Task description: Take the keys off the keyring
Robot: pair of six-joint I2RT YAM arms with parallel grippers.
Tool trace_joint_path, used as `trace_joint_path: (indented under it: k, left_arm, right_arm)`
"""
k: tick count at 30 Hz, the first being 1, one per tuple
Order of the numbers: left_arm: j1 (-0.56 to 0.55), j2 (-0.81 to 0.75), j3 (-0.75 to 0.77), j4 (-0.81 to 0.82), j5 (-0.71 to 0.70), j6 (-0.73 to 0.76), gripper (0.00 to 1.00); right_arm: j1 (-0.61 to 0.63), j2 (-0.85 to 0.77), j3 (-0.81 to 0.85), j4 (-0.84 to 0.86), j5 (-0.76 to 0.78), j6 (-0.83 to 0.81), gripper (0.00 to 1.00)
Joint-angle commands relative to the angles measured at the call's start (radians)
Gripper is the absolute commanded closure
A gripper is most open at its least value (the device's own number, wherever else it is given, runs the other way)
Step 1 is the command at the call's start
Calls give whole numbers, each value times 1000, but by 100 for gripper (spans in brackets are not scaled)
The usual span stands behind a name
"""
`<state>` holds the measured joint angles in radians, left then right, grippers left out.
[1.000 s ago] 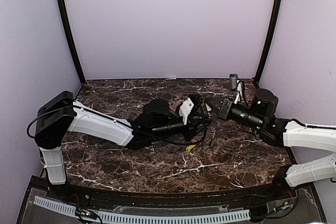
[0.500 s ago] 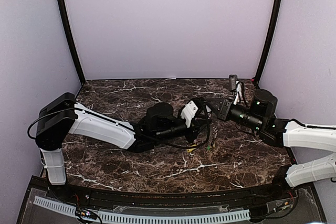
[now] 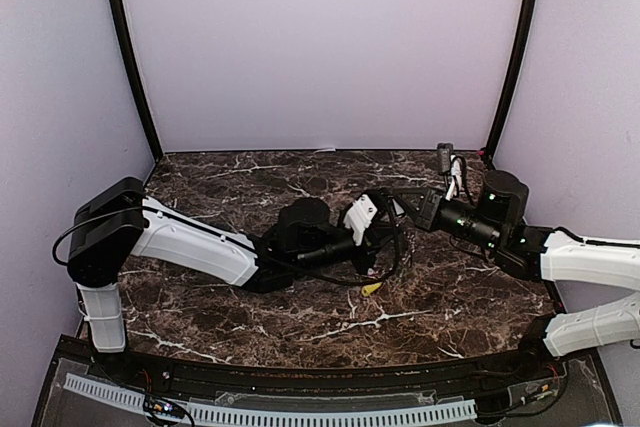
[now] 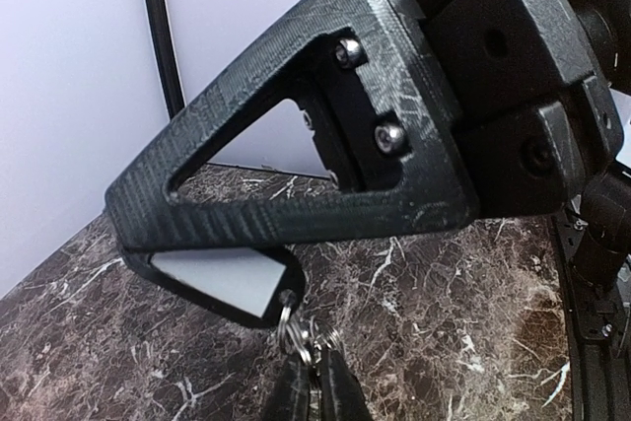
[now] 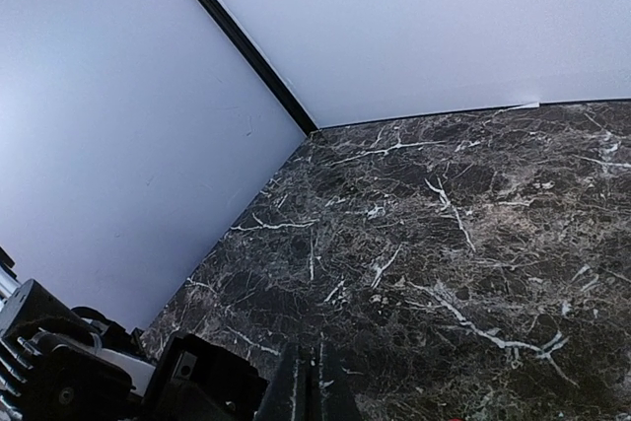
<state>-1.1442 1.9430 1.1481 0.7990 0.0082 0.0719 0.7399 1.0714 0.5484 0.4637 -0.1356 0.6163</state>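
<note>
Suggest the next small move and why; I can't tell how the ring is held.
Probably the left gripper should ease back slightly from the right gripper: it is pinched on the keyring, which threads the hole of a white tag that the right gripper seems to clamp, so a gentle pull would tension the ring.

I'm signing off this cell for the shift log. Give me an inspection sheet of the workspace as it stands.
Surface: dark marble table with white veins.
Job's things: keyring sits between the left fingertips, with a grey tag on it. A yellow-headed key shows below the grippers; attached or loose cannot be told.
Clutter: nothing seen.
Grippers: left gripper is shut on the keyring. The right gripper is shut, apparently on the grey tag.
Cables: a black cable loops beside the left wrist, close to the yellow-headed key.
Surroundings: lilac walls and black corner posts.
</note>
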Motion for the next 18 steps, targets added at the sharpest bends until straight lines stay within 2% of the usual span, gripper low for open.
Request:
trace_joint_path:
  k: [1, 5, 13, 18]
  left_arm:
    - [-8, -23, -19, 28, 13, 13, 94]
    - [-8, -23, -19, 34, 9, 14, 100]
    - [-8, -65, -65, 48, 22, 2, 100]
    - [-7, -134, -115, -10, 97, -18, 100]
  right_arm:
    - [10, -17, 21, 68, 7, -5, 100]
    - [10, -13, 21, 68, 5, -4, 100]
    - [9, -31, 3, 45, 42, 5, 100]
    - [4, -50, -11, 15, 40, 8, 100]
